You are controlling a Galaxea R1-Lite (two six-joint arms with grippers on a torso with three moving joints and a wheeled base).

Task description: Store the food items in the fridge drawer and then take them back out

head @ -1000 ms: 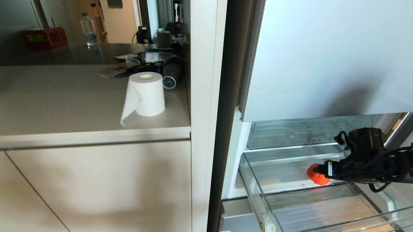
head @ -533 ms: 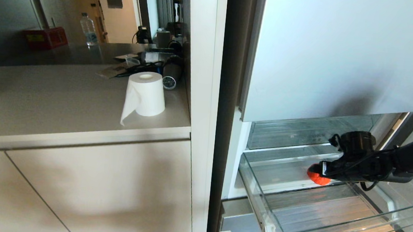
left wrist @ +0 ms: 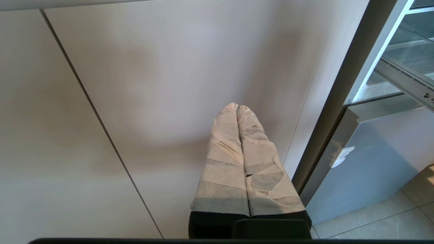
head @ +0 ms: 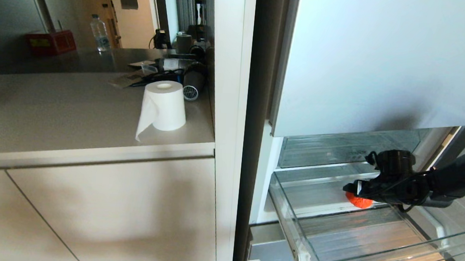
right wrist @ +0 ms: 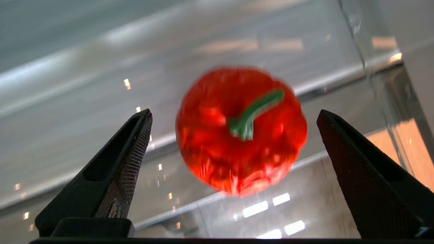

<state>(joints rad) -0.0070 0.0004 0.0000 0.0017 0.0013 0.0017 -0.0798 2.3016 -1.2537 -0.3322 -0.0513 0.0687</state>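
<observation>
Paper roll (head: 163, 106) upright on counter (head: 51, 112)

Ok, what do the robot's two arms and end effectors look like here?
The right arm is black with loose black cables and a round black wrist module. Its right end effector has two black, pointed wedge fingers with textured inner faces. The left end effector has long fingers wrapped in beige tape on a black base.

Bright daylight across the head view, soft shadow on the cabinet door (head: 97, 211), red food piece (right wrist: 240, 130) motion-blurred between the right gripper (right wrist: 234, 115) fingers, glints on the clear drawer (right wrist: 101, 101) behind.
</observation>
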